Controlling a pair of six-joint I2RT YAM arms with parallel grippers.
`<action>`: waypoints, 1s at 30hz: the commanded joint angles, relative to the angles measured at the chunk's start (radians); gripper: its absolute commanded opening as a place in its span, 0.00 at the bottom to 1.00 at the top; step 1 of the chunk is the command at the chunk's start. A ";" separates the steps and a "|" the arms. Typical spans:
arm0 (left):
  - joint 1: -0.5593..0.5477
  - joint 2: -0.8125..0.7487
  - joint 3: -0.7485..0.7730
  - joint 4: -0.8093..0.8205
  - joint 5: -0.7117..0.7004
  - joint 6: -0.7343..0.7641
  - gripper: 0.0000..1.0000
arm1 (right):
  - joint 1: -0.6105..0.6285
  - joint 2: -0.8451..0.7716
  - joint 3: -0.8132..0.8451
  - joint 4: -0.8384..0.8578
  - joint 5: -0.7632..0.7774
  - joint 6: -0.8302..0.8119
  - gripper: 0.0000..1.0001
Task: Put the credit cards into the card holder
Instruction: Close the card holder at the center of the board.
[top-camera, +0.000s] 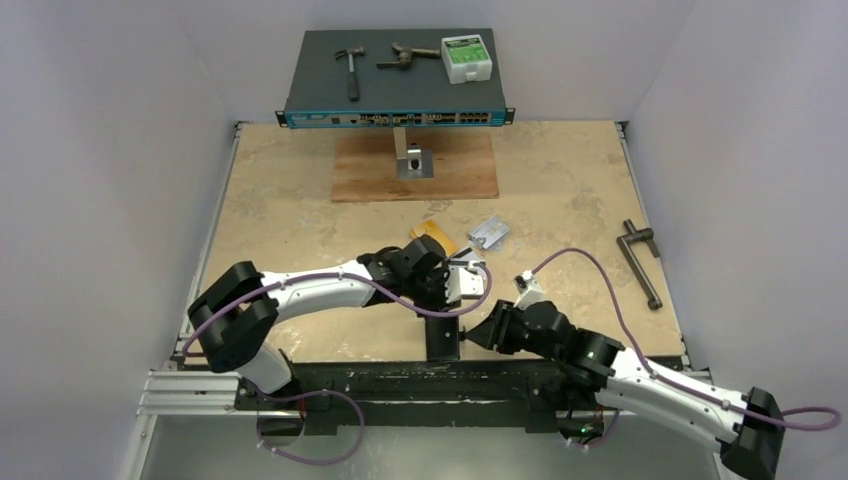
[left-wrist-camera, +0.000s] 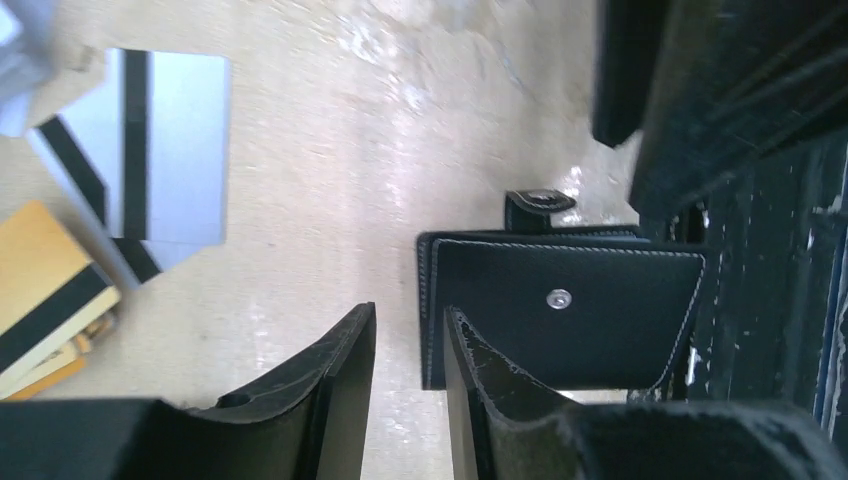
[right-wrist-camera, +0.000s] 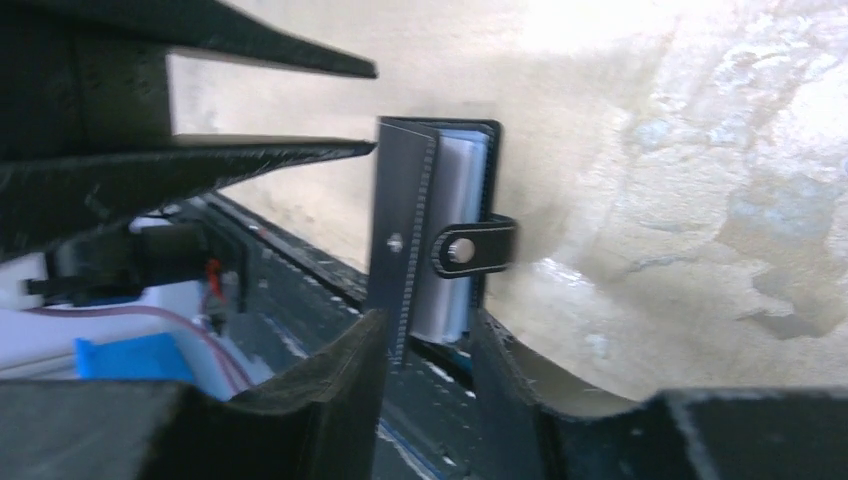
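The black card holder is at the table's near edge, its snap tab undone. In the right wrist view the card holder is seen edge-on, with clear pockets inside. My right gripper has a jaw on each side of its lower end and is closing on it. My left gripper hangs just over the holder's edge, its jaws a little apart and empty. The white-silver card with a dark stripe and the gold-orange card lie beyond it. The gold-orange card and the silver-grey card lie mid-table.
A wooden board with a metal bracket lies at the back. Behind it is a network switch bearing a hammer, a clamp and a green box. A black handle tool lies on the right. A black rail runs along the near edge.
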 joint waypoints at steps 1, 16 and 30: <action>0.061 -0.068 -0.001 0.133 0.073 -0.113 0.31 | 0.002 -0.180 -0.026 0.016 0.007 0.023 0.31; 0.290 -0.159 0.035 0.003 0.288 -0.121 0.33 | 0.001 0.256 0.039 0.376 -0.201 -0.168 0.00; 0.291 -0.235 -0.167 0.166 0.561 0.028 0.37 | 0.002 0.389 0.029 0.314 -0.082 -0.144 0.00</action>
